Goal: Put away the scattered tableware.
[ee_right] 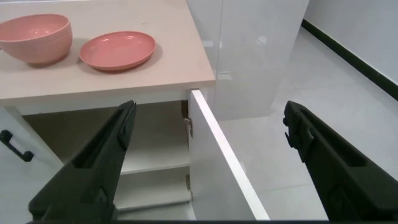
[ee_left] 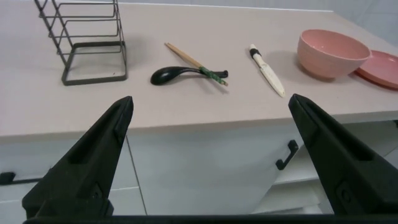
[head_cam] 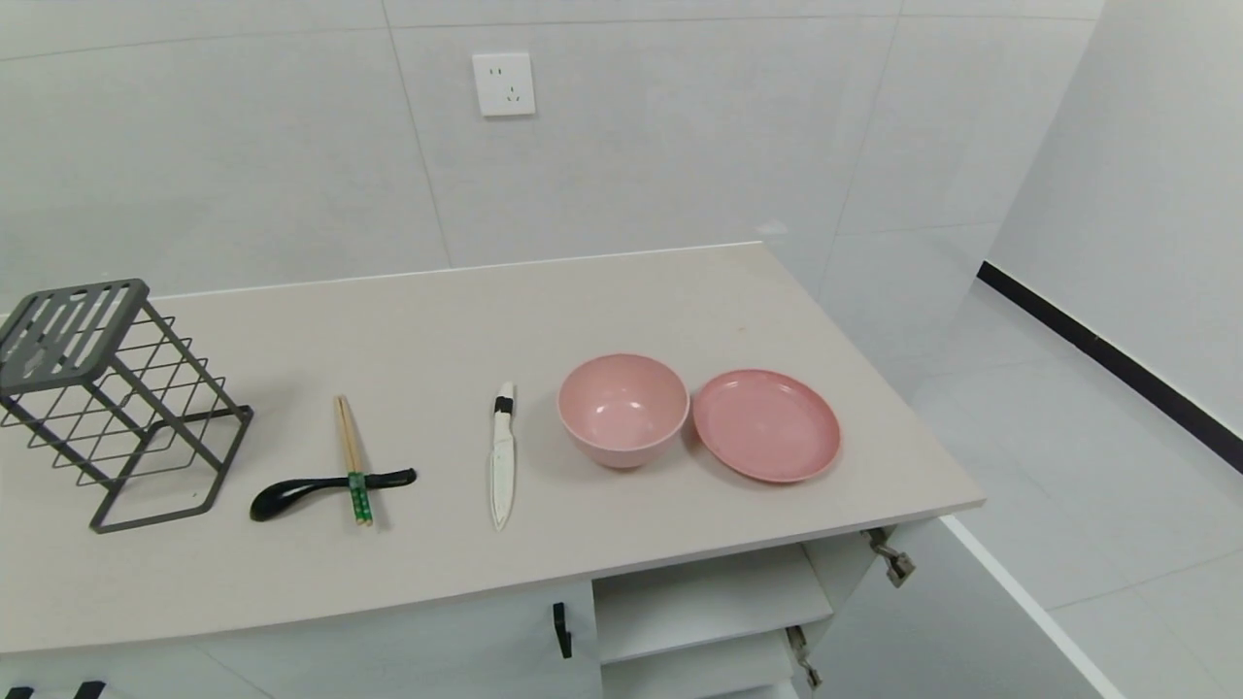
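You're at the very start, with nothing lifted. Your left claw (ee_left: 211,102) hangs wide open in front of the counter (head_cam: 437,311), low by its edge. Your right claw (ee_right: 209,107) is just as wide beside the open cupboard door (ee_right: 217,168).

All the tableware lies on the counter. A glossy black spoon (head_cam: 291,493) has pale wooden chopsticks (head_cam: 352,456) laid across its handle. Beside them is a slim white knife (head_cam: 502,456), then a matte pink bowl (head_cam: 622,408) just beside a shallow pink plate (head_cam: 767,424). A dark wire rack (head_cam: 107,398) stands at the left end.

I'd take the chopsticks first (they pin the spoon). They're thin and lie flat, so you'll need a low, narrow pinch.
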Motion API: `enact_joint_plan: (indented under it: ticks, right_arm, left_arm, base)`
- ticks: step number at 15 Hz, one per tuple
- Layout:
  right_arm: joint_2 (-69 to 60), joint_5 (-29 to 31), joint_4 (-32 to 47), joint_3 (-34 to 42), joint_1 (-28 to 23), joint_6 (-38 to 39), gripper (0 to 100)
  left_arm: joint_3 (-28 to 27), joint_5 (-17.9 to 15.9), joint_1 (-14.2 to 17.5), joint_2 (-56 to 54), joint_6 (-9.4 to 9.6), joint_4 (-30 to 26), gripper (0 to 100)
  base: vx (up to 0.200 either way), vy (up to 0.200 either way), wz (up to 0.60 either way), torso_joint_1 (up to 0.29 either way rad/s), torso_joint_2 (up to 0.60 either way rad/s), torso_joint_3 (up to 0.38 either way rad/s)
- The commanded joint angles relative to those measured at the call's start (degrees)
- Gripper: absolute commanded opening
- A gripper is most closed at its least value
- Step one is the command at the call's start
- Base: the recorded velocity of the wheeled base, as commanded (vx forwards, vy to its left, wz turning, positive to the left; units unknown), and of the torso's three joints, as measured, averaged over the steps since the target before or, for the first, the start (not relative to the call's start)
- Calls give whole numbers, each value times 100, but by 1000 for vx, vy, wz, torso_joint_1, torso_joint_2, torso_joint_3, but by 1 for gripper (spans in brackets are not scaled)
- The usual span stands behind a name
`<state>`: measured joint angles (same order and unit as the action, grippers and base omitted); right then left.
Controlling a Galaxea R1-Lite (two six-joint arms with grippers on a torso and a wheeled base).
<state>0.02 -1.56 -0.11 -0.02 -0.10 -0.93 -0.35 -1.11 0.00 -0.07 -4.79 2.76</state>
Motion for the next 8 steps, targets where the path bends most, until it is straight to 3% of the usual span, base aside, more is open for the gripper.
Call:
enact_joint_plan:
  ticks: [1, 4, 6, 8]
  right_arm:
    - [-2, -20, -7, 2, 1, 14, 100]
    - [-2, -29, -209, 2, 1, 40, 100]
    - [-2, -29, -516, 2, -8, 49, 100]
    - [-2, -81, -639, 2, 1, 22, 100]
  left_arm:
    - [0, -3, 0, 7, -4, 6, 100]
    - [0, 41, 0, 7, -48, 6, 100]
    - [0, 41, 0, 7, -286, 6, 100]
    - [0, 58, 0, 7, -321, 23, 100]
  base:
    - [0, 0, 0, 0, 0, 0]
    - [0, 0, 0, 0, 0, 0]
    - [0, 0, 0, 0, 0, 0]
    - [0, 0, 0, 0, 0, 0]
